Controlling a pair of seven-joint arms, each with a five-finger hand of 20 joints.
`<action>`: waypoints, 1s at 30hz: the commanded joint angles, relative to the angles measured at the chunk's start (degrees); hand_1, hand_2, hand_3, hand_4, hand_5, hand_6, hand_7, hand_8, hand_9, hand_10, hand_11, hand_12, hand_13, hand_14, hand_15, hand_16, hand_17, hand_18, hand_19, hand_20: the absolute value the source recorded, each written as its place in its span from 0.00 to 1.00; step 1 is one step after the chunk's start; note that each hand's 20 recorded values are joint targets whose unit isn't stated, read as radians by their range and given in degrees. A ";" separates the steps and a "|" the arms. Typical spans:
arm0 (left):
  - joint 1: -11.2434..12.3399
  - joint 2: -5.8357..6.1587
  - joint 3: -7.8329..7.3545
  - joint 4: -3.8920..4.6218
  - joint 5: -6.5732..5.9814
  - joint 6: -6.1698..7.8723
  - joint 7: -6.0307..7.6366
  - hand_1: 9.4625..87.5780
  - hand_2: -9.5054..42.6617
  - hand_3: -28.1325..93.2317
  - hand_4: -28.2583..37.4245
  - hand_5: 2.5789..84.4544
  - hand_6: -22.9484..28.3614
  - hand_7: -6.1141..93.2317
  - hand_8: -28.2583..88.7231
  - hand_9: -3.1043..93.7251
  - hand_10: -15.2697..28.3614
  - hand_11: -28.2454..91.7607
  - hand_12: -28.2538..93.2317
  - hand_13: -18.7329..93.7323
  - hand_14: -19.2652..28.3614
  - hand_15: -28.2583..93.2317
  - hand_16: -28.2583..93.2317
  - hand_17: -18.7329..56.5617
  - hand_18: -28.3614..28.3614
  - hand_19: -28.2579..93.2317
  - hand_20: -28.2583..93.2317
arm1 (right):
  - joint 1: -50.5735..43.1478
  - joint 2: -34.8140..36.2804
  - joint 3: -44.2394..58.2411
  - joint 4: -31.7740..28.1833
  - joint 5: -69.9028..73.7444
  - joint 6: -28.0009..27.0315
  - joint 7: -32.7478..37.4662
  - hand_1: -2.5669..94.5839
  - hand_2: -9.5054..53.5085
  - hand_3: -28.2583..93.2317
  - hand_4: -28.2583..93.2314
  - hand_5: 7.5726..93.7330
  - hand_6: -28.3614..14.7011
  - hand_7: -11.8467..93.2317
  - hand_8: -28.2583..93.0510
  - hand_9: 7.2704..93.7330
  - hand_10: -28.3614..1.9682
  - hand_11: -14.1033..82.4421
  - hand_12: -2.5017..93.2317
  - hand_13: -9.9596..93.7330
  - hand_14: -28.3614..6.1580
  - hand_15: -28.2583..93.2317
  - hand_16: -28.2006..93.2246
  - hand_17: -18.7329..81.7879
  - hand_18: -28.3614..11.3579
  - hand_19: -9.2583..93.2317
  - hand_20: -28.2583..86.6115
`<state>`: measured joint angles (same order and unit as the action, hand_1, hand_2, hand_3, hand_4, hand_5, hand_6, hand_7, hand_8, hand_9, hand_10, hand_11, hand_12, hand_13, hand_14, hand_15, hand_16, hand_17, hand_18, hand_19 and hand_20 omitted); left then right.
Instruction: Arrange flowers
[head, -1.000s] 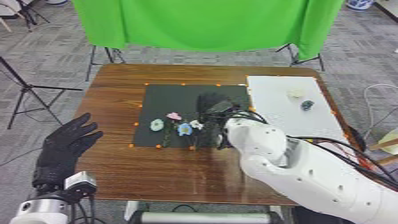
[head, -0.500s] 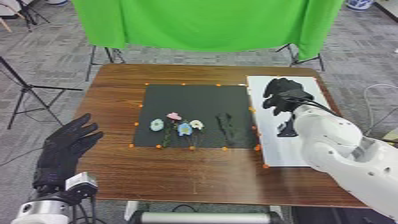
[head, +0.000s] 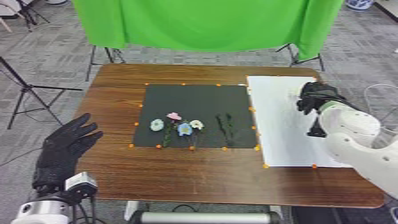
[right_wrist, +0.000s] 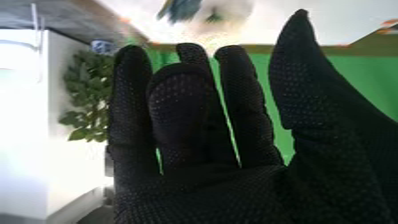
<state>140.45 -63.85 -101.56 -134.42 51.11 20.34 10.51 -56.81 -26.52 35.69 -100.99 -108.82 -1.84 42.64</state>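
Observation:
My right hand (head: 318, 98) is over the right side of the white sheet (head: 280, 145), partly covering the area where two loose flower heads lie. In the right wrist view my open right hand (right_wrist: 204, 185) holds nothing; past its fingertips are a dark blue-grey flower (right_wrist: 183, 9) and a cream flower (right_wrist: 220, 14). On the black mat (head: 191, 97) lie a pale green flower (head: 156, 125), a pink one (head: 173, 116), a blue one (head: 185, 129) and a white one (head: 196, 124). Right of them are dark green stems (head: 226, 125). My left hand (head: 64, 142) stands open at the table's left edge.
Orange markers line the mat and the sheet on the brown table (head: 195, 175). A green cloth (head: 209, 25) hangs behind the far edge. A black tripod (head: 31, 87) stands on the floor to the left.
My right hand has left the black mat, crossed over to the white sheet and moved farther right and slightly nearer. The stems it covered now show. My left hand has stayed still.

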 joint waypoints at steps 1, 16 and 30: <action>0.23 0.03 0.60 -0.19 -0.54 0.57 0.45 0.20 0.30 0.91 0.12 0.47 0.67 0.22 0.15 0.41 0.80 0.47 0.30 0.42 0.96 0.68 0.14 0.13 0.90 0.73 0.24 | 2.00 2.13 0.18 2.24 0.93 -1.63 4.48 0.37 0.03 0.99 0.00 0.49 0.61 0.33 0.10 0.52 0.47 0.31 0.16 0.79 0.69 0.91 0.32 0.50 0.27 1.00 0.23; 0.03 -0.39 0.88 0.09 -0.50 0.05 0.39 0.20 0.30 0.91 0.12 0.47 0.67 0.22 0.15 0.41 0.80 0.47 0.30 0.42 0.96 0.68 0.14 0.13 0.90 0.73 0.24 | 4.68 -1.77 -0.12 6.46 4.16 -7.52 4.82 0.36 0.03 1.00 0.00 0.42 0.63 0.30 0.11 0.48 0.46 0.28 0.16 0.78 0.67 0.92 0.32 0.50 0.25 1.00 0.24; -0.69 -0.17 1.25 0.51 -0.90 0.21 0.60 0.20 0.30 0.91 0.12 0.47 0.67 0.22 0.15 0.41 0.80 0.47 0.30 0.42 0.97 0.68 0.14 0.13 0.90 0.73 0.24 | 3.20 -8.06 2.34 10.84 2.08 -14.81 2.71 0.35 0.04 1.00 0.00 0.35 0.62 0.30 0.11 0.50 0.47 0.29 0.16 0.79 0.66 0.93 0.31 0.50 0.25 1.00 0.25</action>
<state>139.69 -63.91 -100.55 -134.31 50.79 20.37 11.11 -53.11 -30.30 37.15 -93.46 -104.69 -11.12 46.22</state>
